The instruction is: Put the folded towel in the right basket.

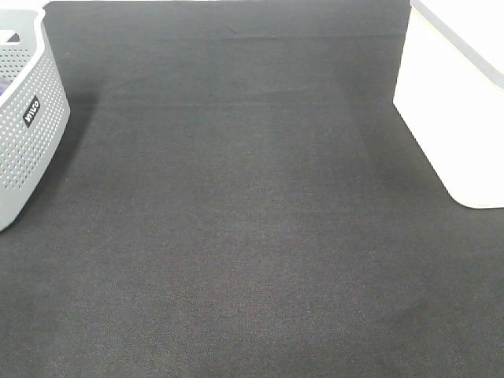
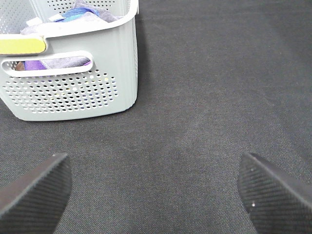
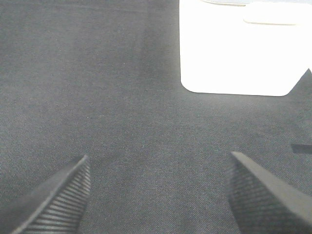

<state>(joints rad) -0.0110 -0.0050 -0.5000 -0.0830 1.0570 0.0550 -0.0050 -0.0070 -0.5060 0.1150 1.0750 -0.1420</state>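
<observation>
A grey perforated basket (image 1: 24, 118) stands at the far left of the dark table; in the left wrist view (image 2: 73, 87) it holds purple and blue cloth (image 2: 78, 12). A white basket (image 1: 457, 110) stands at the far right and shows in the right wrist view (image 3: 239, 48). No folded towel lies on the table. My left gripper (image 2: 156, 195) is open and empty above the mat near the grey basket. My right gripper (image 3: 158, 195) is open and empty above the mat near the white basket. Neither arm shows in the exterior high view.
The dark fabric mat (image 1: 252, 236) covers the whole table between the two baskets. A yellow-green label (image 2: 22, 45) sits on the grey basket's rim.
</observation>
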